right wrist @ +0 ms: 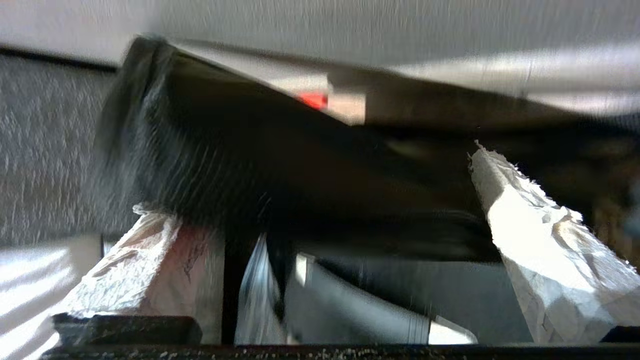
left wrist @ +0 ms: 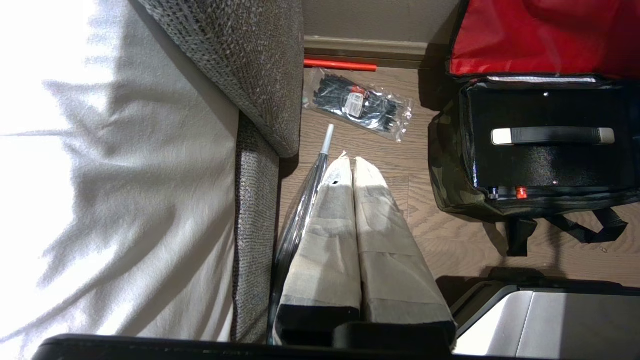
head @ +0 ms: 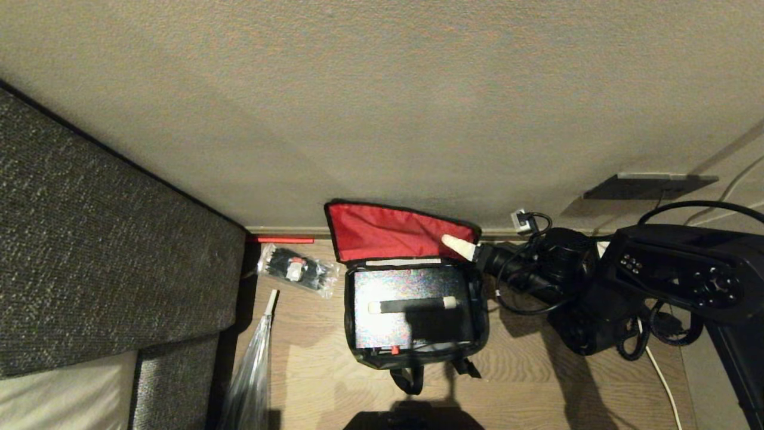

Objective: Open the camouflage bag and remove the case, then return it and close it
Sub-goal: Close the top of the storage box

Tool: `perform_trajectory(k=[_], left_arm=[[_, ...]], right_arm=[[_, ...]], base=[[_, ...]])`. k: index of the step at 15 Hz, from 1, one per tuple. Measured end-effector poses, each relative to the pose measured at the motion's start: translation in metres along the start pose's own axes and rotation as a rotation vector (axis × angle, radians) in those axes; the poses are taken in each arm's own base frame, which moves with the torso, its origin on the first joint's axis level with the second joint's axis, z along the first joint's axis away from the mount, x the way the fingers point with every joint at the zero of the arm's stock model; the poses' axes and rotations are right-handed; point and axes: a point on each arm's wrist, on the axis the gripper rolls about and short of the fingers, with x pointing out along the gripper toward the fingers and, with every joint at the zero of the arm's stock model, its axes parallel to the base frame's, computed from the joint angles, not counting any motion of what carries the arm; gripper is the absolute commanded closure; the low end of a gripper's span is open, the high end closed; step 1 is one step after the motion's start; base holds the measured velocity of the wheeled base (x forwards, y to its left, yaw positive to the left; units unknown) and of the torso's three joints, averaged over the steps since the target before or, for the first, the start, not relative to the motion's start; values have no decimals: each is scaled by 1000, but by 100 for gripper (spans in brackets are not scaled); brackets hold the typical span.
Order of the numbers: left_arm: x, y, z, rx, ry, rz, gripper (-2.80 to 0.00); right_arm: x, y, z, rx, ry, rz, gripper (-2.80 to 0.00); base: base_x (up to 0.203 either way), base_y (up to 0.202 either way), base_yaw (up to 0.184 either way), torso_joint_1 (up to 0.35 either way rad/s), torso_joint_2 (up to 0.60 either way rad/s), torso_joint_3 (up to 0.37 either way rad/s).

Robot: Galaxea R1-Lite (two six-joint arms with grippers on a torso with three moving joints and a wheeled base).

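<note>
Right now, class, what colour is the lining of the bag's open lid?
Red, on the camouflage bag; clearest in the head view.

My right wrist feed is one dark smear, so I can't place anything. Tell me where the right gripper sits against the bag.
Observer: In the head view the right gripper is at the right corner of the raised lid, with one pale fingertip showing against the red lining.
Operator: Report the case.
Observer: The black case lies inside the camouflage bag, handle facing up.
Operator: Give me the left arm.
Observer: The left gripper hangs shut over the wood floor beside the sofa, apart from the bag.
</note>
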Motion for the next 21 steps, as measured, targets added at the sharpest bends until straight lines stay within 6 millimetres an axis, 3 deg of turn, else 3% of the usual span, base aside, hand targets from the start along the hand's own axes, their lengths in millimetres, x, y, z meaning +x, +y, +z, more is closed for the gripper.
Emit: perform_trajectory(k=[6,11,14,16,21], left_arm=[[0,0,0,0,0,0,0],[0,0,0,0,0,-1,0],[0,0,0,0,0,0,0],[0,0,0,0,0,0,0],[0,0,0,0,0,0,0]], right_arm=[[-33,15,-29,56,163,-12,-280],[-67,29,-30,4,234,-29,-280],[-93,36,-42,-25,319,-26,-280],[-94,37,-38,-45,311,-27,-280],[-65,21,-8,-132,161,-53,-280]], base=[[0,0,0,0,0,0],[0,0,0,0,0,0],[0,0,0,0,0,0],[0,0,0,0,0,0],[0,0,0,0,0,0]])
